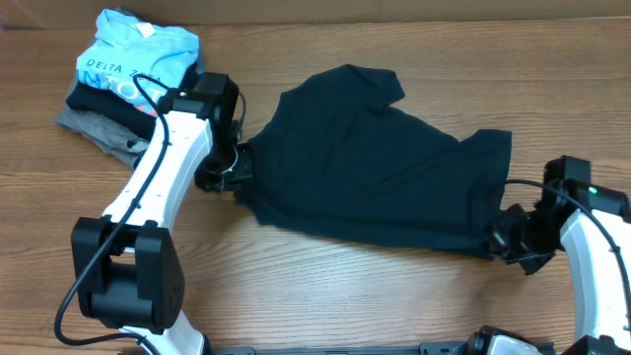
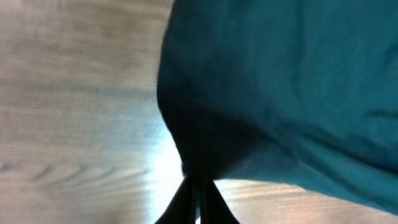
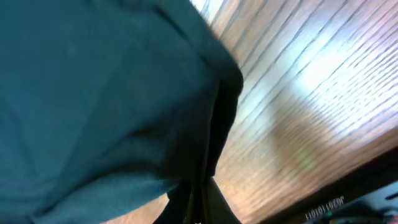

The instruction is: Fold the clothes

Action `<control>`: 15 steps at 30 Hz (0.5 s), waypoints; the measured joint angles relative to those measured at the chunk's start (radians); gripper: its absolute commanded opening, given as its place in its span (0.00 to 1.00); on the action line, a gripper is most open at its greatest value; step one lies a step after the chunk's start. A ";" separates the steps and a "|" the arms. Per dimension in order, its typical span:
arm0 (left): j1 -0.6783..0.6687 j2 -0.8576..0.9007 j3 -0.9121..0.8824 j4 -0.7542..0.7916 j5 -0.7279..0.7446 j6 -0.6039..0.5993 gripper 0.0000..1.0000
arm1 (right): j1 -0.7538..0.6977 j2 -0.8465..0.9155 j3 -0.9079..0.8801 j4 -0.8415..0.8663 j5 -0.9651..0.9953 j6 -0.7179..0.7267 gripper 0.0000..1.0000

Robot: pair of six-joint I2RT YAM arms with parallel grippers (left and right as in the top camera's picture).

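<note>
Left gripper (image 1: 229, 173) pinches the navy T-shirt (image 1: 365, 158) at its left edge, right gripper (image 1: 501, 237) its right edge; wide wooden table (image 1: 345, 296) stretches beside it.

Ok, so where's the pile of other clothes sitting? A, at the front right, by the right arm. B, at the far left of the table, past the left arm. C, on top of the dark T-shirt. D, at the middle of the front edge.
B: the pile, light blue shirt on top, lies at the far left of the table, beyond the left arm, not on the dark T-shirt.
</note>
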 measured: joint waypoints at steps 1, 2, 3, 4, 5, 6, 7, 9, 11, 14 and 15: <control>0.000 0.000 0.000 0.022 0.004 0.000 0.04 | -0.016 0.000 0.000 0.013 0.006 0.005 0.04; 0.000 0.000 0.000 0.043 0.005 0.000 0.04 | -0.028 0.000 0.000 0.025 0.010 0.007 0.04; 0.000 0.000 0.000 0.064 0.007 0.000 0.04 | -0.037 0.000 0.000 0.034 0.013 0.008 0.04; 0.000 0.000 0.000 0.089 0.010 -0.001 0.04 | -0.044 0.000 0.000 0.041 0.015 0.010 0.05; 0.000 0.000 0.000 0.111 0.014 -0.001 0.04 | -0.048 0.000 0.000 0.049 0.015 0.011 0.05; 0.000 0.000 0.000 0.133 0.019 -0.001 0.04 | -0.051 0.000 0.000 0.057 0.017 0.011 0.05; 0.000 0.000 0.000 0.152 0.026 -0.001 0.04 | -0.051 0.000 0.000 0.068 0.018 0.012 0.05; 0.000 0.000 0.000 0.207 0.043 -0.001 0.04 | -0.051 0.000 -0.001 0.092 0.018 0.017 0.05; 0.000 0.000 0.000 0.253 0.061 -0.001 0.04 | -0.051 0.005 -0.003 0.111 0.018 0.023 0.05; 0.000 0.000 0.000 0.311 0.090 -0.001 0.04 | -0.051 0.035 -0.006 0.142 0.018 0.030 0.05; 0.000 0.000 0.000 0.328 0.098 -0.001 0.04 | -0.051 0.048 -0.007 0.154 0.018 0.032 0.05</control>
